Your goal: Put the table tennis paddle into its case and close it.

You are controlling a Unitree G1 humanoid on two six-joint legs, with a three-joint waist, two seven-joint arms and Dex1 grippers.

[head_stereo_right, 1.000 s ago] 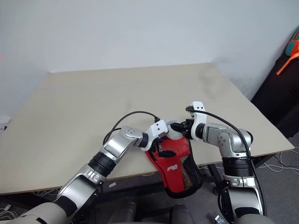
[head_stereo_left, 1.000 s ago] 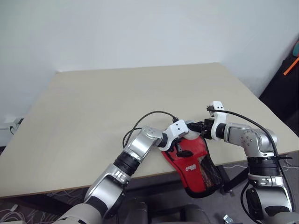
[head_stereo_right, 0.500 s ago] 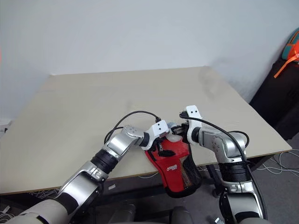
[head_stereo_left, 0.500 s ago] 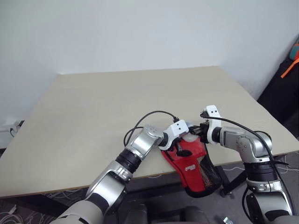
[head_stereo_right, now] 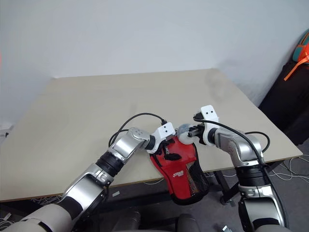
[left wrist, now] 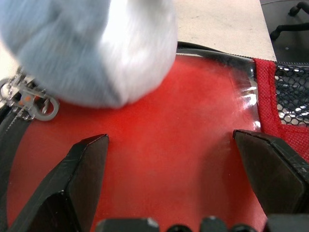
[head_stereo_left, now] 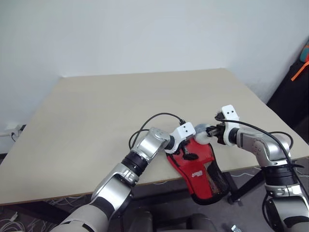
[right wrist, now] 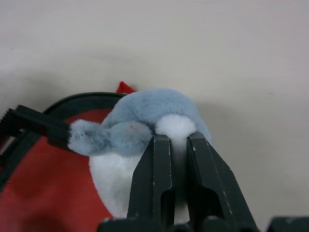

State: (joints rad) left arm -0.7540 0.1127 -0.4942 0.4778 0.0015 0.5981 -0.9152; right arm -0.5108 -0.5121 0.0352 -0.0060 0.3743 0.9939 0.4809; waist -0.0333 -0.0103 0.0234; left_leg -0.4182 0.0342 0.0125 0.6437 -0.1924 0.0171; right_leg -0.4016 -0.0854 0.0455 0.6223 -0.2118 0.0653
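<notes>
Surface: beige table (head_stereo_left: 120, 111) against a white wall; dark bags stand right of it.
Head views: the case (head_stereo_left: 199, 169) is red, overhanging the table's near edge, long axis running from that edge down toward the floor, mesh pocket (head_stereo_right: 194, 177) lowest.
Left gripper (head_stereo_left: 186, 153): on the case's upper part.
Right gripper (head_stereo_right: 193, 132): holds a grey-and-white plush toy (head_stereo_right: 184, 133) just above the case's top.
Left wrist view: black fingers (left wrist: 79, 166) spread wide over red fabric; zip pulls (left wrist: 29, 99) beside the plush.
Right wrist view: fingers (right wrist: 154, 179) pinched together on the plush's white part.
</notes>
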